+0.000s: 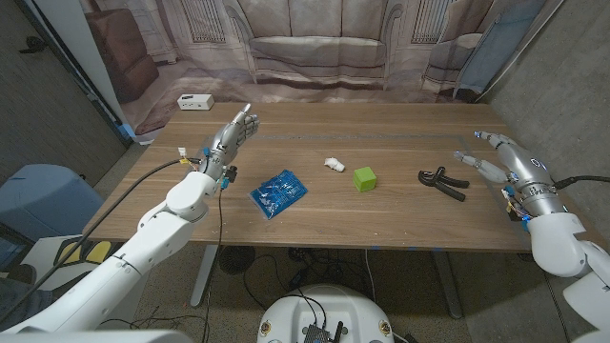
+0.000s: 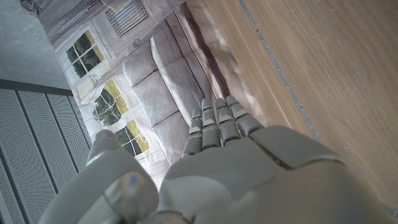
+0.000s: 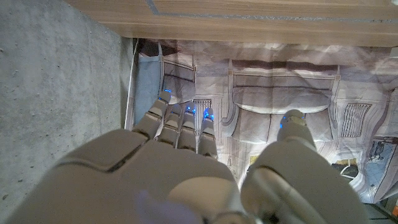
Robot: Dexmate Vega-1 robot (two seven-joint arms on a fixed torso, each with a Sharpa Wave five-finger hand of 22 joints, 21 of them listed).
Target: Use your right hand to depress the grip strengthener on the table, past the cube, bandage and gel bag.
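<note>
Both wrist views look along the palms of the hands: the right hand [image 3: 186,168] holds its fingers side by side, thumb apart, gripping nothing; the left hand [image 2: 217,168] likewise. From the head view alone, the black grip strengthener [image 1: 442,182] lies near the right hand [image 1: 510,164], untouched, beyond the gel bag [image 1: 277,191], bandage [image 1: 334,165] and green cube [image 1: 364,178].

Black grip strengthener [image 1: 442,182] flat on table [image 1: 400,224]
</note>
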